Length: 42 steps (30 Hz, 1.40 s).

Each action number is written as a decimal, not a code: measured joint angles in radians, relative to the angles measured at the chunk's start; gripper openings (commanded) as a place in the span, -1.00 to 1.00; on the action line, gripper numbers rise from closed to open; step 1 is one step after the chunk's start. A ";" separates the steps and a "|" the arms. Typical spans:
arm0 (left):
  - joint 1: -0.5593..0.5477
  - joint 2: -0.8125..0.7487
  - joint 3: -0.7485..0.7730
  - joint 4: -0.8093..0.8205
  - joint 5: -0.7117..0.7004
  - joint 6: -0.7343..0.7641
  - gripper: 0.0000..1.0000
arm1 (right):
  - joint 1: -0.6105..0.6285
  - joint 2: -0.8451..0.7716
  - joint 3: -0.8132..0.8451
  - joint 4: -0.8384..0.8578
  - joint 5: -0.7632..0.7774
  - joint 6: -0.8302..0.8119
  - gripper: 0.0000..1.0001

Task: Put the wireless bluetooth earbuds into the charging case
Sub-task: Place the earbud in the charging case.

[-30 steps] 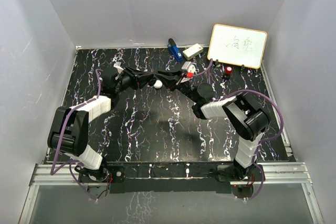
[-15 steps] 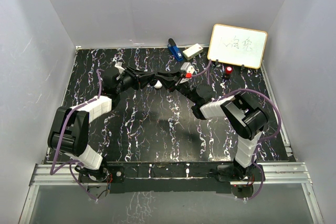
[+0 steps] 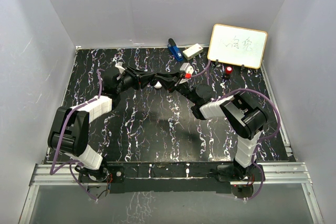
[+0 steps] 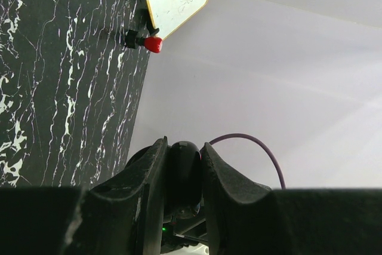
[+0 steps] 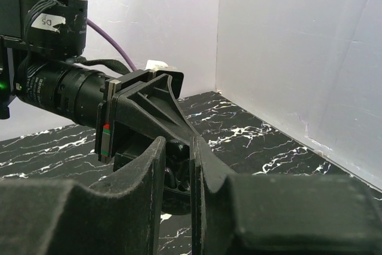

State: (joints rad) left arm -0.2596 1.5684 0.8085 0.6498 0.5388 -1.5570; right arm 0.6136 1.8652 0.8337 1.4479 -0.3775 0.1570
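My left jaws: pressed close, with a dark shape between them that I cannot identify. The charging case: black, right between the tips of my 2 sets of jaws, over the counter. My right jaws: pressed together, facing the left.

Only a black speck of the charging case showed between the left pincer and right pincer, and the earbuds were too small to find.
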 measured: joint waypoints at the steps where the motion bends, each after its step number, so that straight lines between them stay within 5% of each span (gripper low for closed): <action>1: 0.000 0.000 0.001 0.000 0.000 0.000 -1.00 | 0.000 0.001 0.000 0.000 0.000 0.000 -1.00; 42: -0.009 -0.018 0.011 -0.007 -0.004 -0.007 -1.00 | 0.001 0.023 0.000 0.016 -0.011 0.000 -1.00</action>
State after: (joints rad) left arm -0.2687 1.5501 0.8192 0.6426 0.5346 -1.5642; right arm 0.6144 1.8877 0.8333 1.4635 -0.3882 0.1574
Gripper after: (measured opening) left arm 0.246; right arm 0.175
